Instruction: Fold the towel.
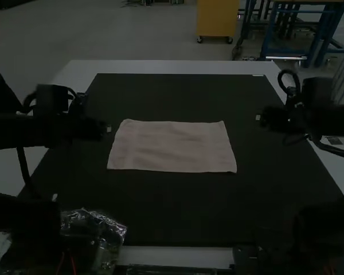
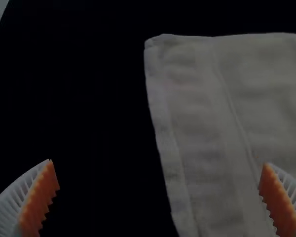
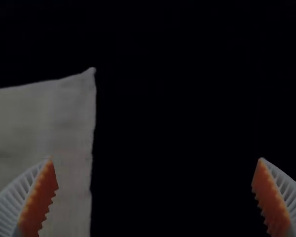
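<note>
A pale desk (image 1: 155,67) takes up most of the high view, with a broad black mat (image 1: 172,212) laid over it. The left arm (image 1: 17,132) and right arm (image 1: 335,121) reach in from opposite sides. Around the middle of the mat, between the arms, the pale towel (image 1: 175,146) lies flat in a wide rectangle, lightly wrinkled. Crinkled clear plastic (image 1: 112,226) sits at the mat's near left corner. The left end effector (image 1: 109,129) is just beside the towel's left edge; the right end effector (image 1: 258,117) is near its right edge, farther off. Each wrist view shows its white ribbed fingers spread apart, nothing clamped between their orange pads (image 2: 39,202).
</note>
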